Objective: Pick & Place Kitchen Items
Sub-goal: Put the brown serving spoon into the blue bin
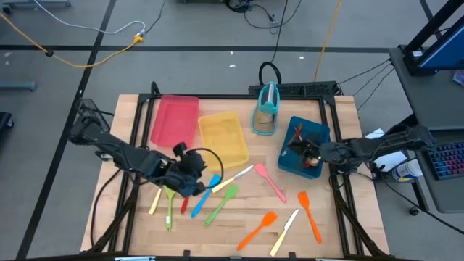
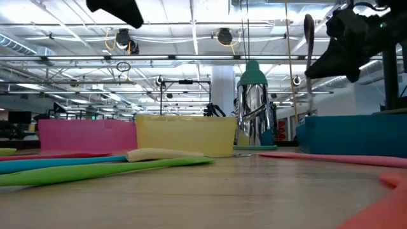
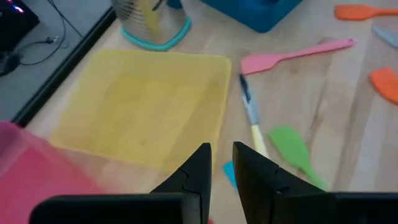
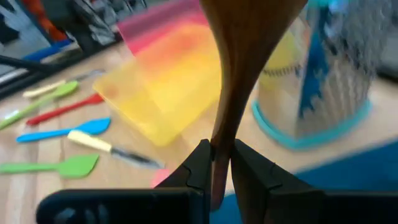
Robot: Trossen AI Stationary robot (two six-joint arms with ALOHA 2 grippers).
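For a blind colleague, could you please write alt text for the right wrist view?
The right gripper grips a brown wooden spoon between its dark fingers. Behind lie a yellow tray, a teal-framed holder, and colourful utensils on the table.

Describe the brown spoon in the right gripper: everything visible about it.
The brown spoon looks like smooth, glossy wood: a slim handle widening upward into the bowl end. The right gripper is shut on its handle, fingers pinching it from both sides, and nothing else touches it. In the low view the spoon stands nearly upright, bowl end up, lifted clear above the blue tray. From above it sits over that tray, beside the teal holder. Its lower end shows below the fingertips.
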